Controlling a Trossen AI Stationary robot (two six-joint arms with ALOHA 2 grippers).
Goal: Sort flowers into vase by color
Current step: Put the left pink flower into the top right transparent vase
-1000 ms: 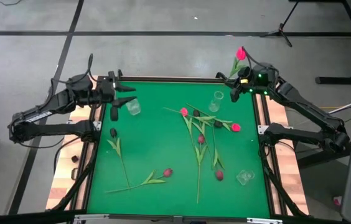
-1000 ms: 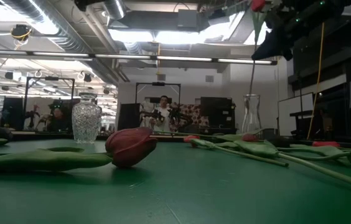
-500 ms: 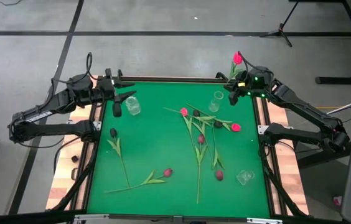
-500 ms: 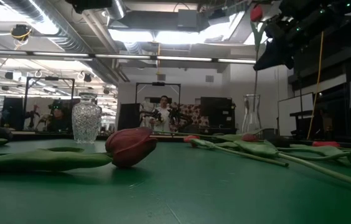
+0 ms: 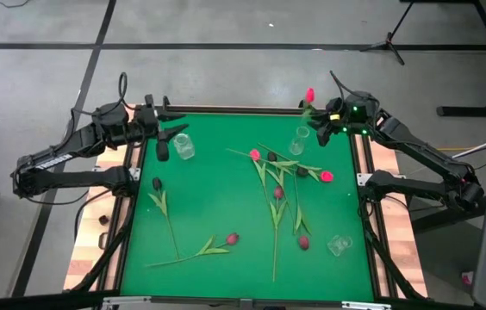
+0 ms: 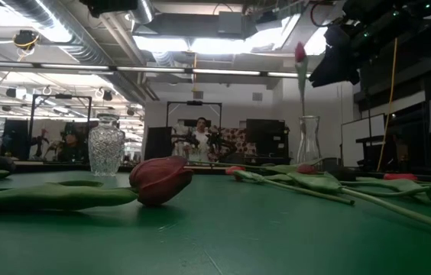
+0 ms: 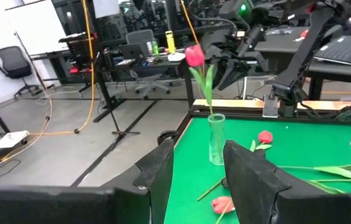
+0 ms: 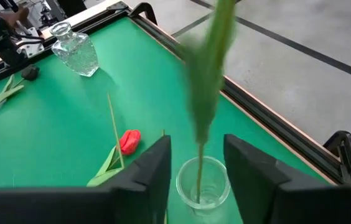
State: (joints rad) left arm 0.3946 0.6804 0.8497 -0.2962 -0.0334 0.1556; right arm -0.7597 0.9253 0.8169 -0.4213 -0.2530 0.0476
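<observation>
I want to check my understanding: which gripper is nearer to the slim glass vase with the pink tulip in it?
The right gripper: it hangs just beside and above the slim vase holding the pink tulip. The left gripper waits across the table, by the faceted vase.

Two dark, matte, slender jointed arms, left arm (image 5: 71, 159) and right arm (image 5: 424, 155). Black cables looped along links and over both wrists. Small green indicator lights lit on right wrist housing. Broad, flat, black gripper fingers (image 7: 253, 183), rounded at tips. No legible markings.
</observation>
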